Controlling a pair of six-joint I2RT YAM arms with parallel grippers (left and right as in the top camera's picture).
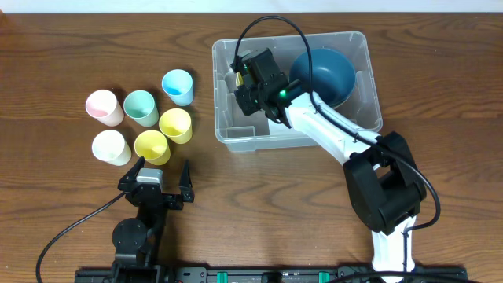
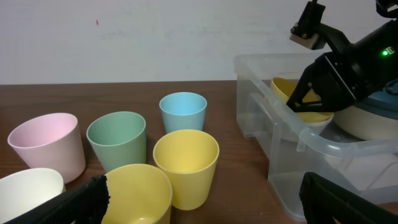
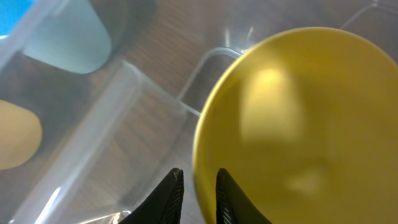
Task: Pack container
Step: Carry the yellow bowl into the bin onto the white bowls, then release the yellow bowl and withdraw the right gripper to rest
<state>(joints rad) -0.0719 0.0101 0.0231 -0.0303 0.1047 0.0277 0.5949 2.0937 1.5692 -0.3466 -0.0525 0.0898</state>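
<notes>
The clear container (image 1: 299, 140) stands at the back right of the table with a dark blue bowl (image 1: 324, 75) in its right half. A yellow bowl (image 3: 298, 124) lies tilted in its left half. My right gripper (image 3: 199, 186) is down inside the container. Its jaws are narrowly open and straddle the yellow bowl's rim, with a small gap still showing at the outer finger. My left gripper (image 1: 163, 163) hangs wide open and holds nothing. It is just in front of two yellow cups (image 2: 186, 165) and apart from them. From the left wrist the yellow bowl (image 2: 283, 89) shows behind the container wall (image 2: 311, 140).
Several cups stand left of the container: pink (image 1: 104, 107), green (image 1: 141, 108), blue (image 1: 178, 86), white (image 1: 111, 147) and two yellow (image 1: 175, 125). The right arm (image 1: 338, 137) reaches over the container's front wall. A black cable loops above the container.
</notes>
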